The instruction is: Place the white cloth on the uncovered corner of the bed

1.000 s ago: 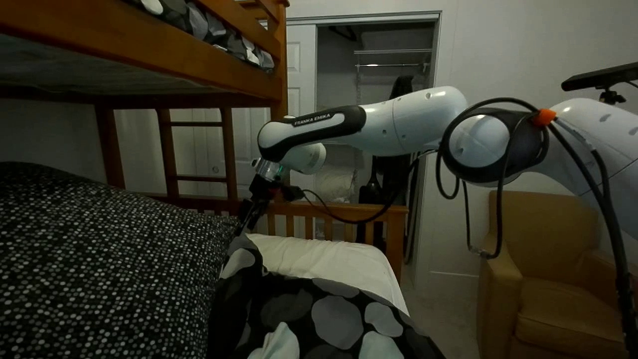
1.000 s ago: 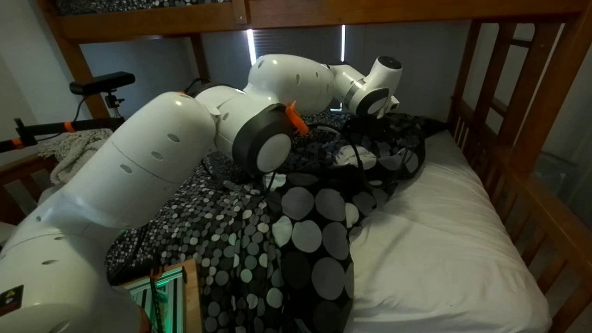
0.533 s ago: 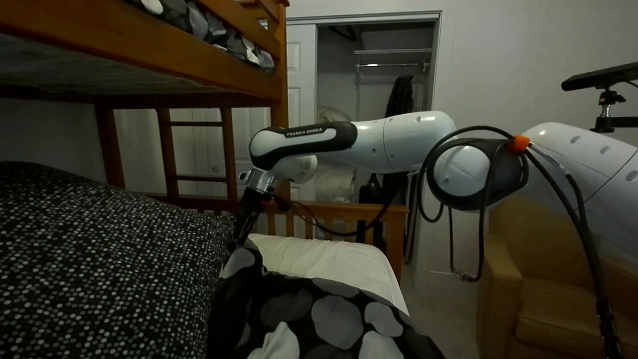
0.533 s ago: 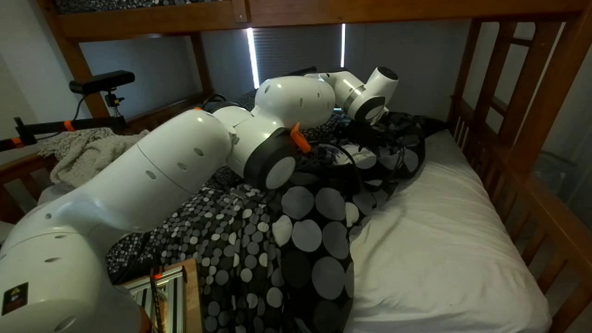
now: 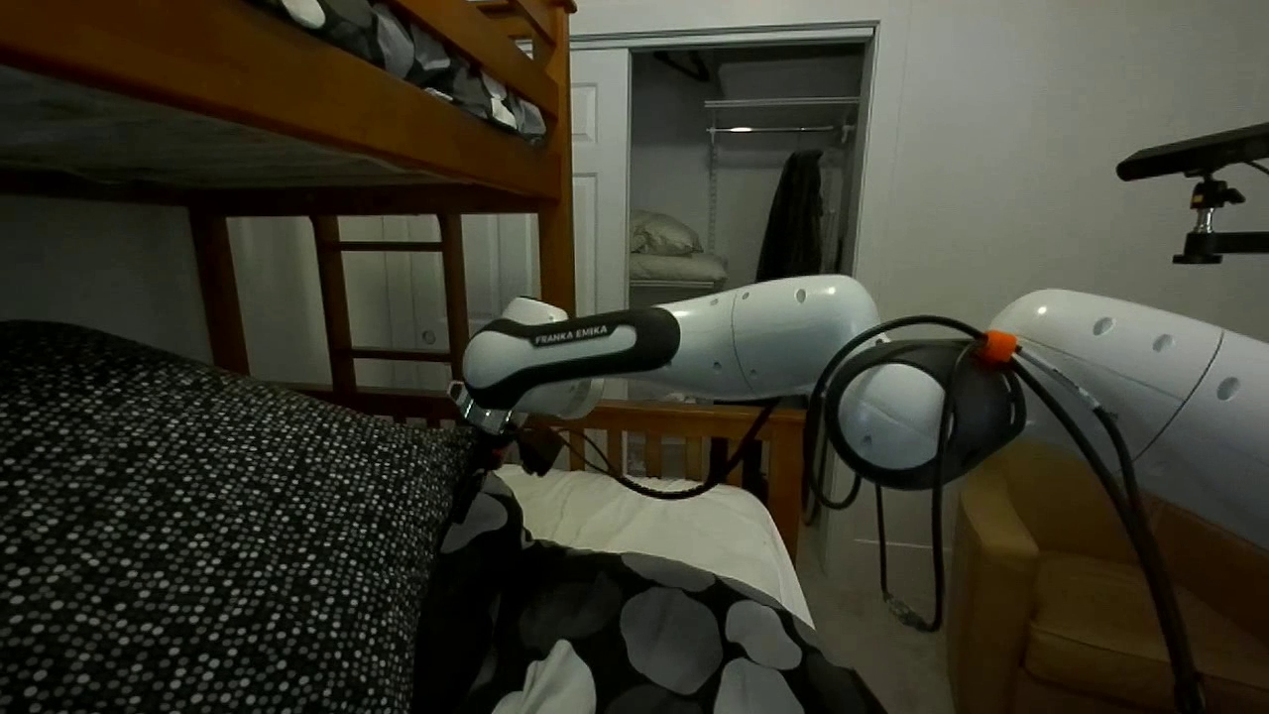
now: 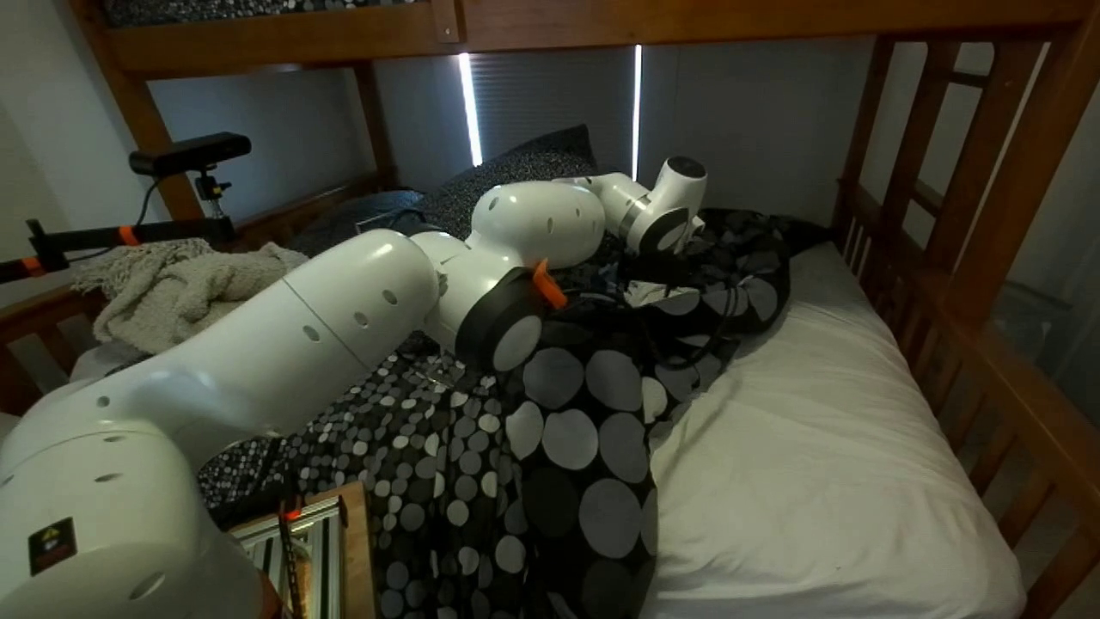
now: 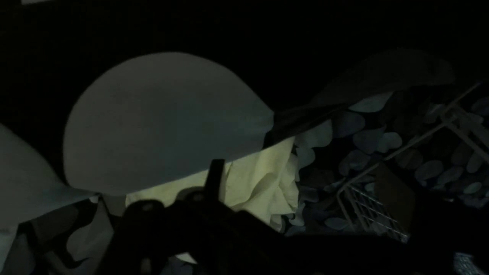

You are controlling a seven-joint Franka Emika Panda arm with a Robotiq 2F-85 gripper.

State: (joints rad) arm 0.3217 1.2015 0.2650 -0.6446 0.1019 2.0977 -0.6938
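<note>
The white cloth shows cream and wrinkled in the wrist view, partly under the gripper's dark outline and partly behind a fold of the big-circle blanket. A pale patch that looks like this cloth shows in an exterior view. My gripper points down, low over the bedding beside the speckled cover. In the wrist view the gripper is a dark silhouette with one fingertip standing out against the cloth; its opening and any contact are unclear. The bed has a bare white-sheeted end, also seen in an exterior view.
The big-circle blanket is bunched across the bed. A speckled cover rises close beside the gripper. A wire rack lies on the bedding. The upper bunk hangs above the arm. A knitted throw lies at the far end.
The arm has come down and slightly left in both exterior views. The gripper is now lower, down at the bedding. The blanket and sheet look unchanged.
</note>
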